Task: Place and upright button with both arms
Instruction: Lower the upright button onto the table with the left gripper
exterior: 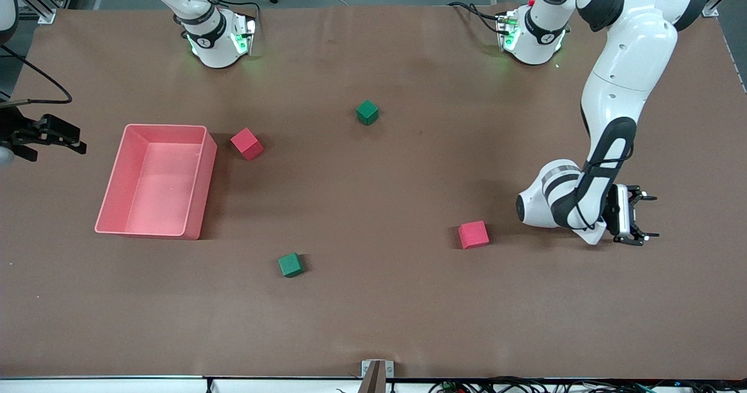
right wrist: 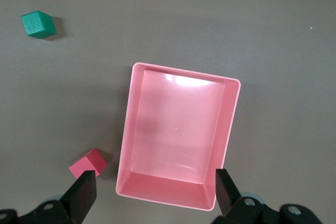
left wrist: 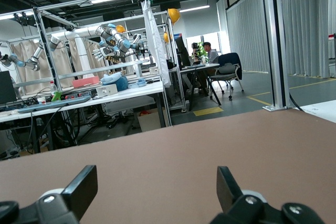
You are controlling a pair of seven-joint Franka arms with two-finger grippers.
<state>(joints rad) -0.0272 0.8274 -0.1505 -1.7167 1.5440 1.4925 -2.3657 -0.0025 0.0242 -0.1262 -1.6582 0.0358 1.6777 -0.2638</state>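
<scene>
The left gripper [exterior: 652, 216] is held low over the table [exterior: 373, 323] at the left arm's end, well apart from the pink bin [exterior: 112, 195], turned sideways with its fingers [left wrist: 84, 183] spread apart and nothing between them. The right gripper [exterior: 55, 139] is held up in the air just off the bin's edge at the right arm's end; its fingers [right wrist: 85, 186] are likewise parted and empty, and the bin is seen beneath it in the right wrist view. The button cannot be made out in any view, so its place relative to either gripper cannot be told.

A small mark is carried on the black band of each arm base, too small to be read.

One bin is counted, two red cubes and two green cubes. One red cube [exterior: 247, 143] is set just beside the bin's corner nearest the arm bases. The other red cube [exterior: 473, 234] is found well apart from the bin, toward the left arm's end, near the left gripper. One green cube [exterior: 367, 112] is placed farther from the front camera than the bin; the other green cube [exterior: 290, 264] is placed nearer to it.
</scene>
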